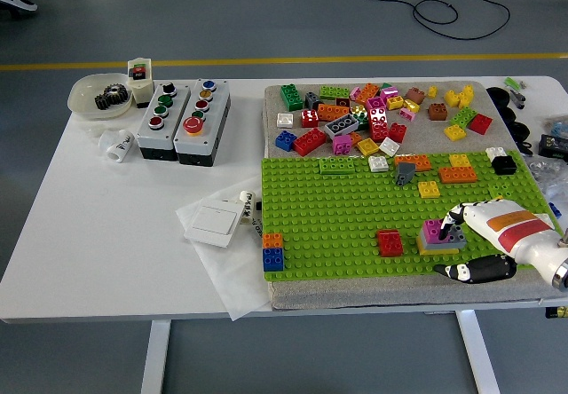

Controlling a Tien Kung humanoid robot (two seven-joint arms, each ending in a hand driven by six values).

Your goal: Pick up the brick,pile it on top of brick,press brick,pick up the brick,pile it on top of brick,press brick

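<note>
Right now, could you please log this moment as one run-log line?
right hand: fingertip on magenta brick | stack: magenta on grey, yellow below | left arm: unseen | red brick: apart

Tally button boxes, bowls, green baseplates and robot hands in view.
button boxes: 2
bowl: 1
green baseplate: 1
robot hand: 1
Total: 5
</note>
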